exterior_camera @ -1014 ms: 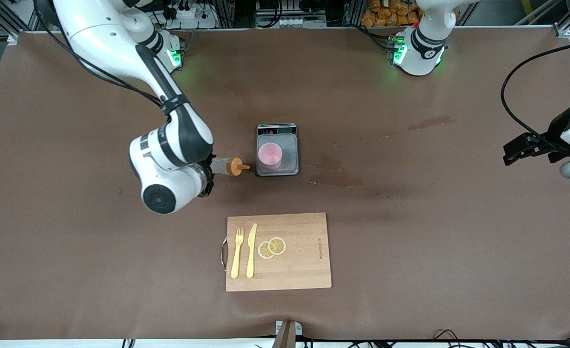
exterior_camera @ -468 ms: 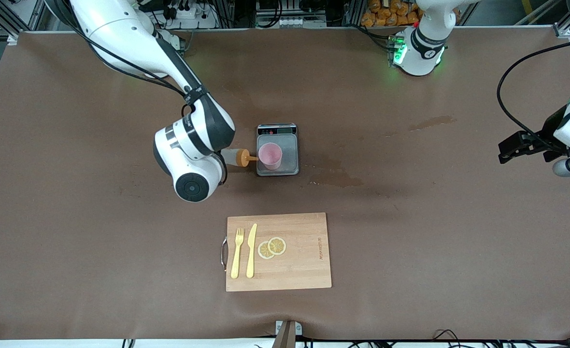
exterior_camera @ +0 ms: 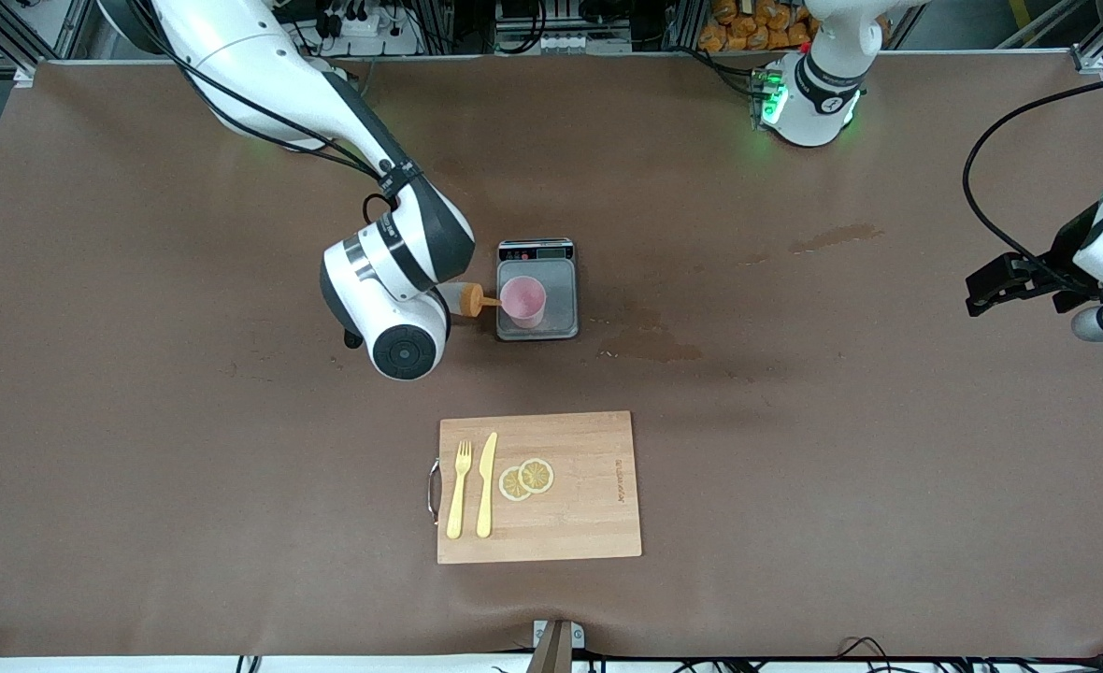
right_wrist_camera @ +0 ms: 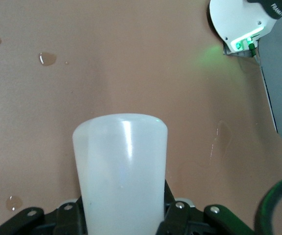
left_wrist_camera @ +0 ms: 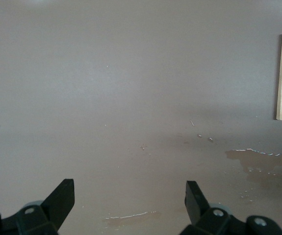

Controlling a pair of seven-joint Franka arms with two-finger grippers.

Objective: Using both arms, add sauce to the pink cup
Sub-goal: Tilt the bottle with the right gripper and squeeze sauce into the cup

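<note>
Sauce [exterior_camera: 465, 299] clamped in my right gripper [right_wrist_camera: 123, 215], tipped sideways, orange nozzle at pink cup [exterior_camera: 522, 302] rim | cup on scale [exterior_camera: 537, 290] | left gripper [left_wrist_camera: 130, 203] wide, waiting over table's edge.

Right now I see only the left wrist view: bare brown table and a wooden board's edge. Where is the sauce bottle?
Observer: The right hand is shut on the translucent whitish squeeze bottle, tipped sideways beside the steel kitchen scale.
Operator: And the cup?
Observer: The pale-pink plastic cup stands on the scale; the bottle's orange nozzle reaches its rim.
Operator: The left hand?
Observer: The left hand waits open over the left arm's end of the table, apart from the scale.
</note>
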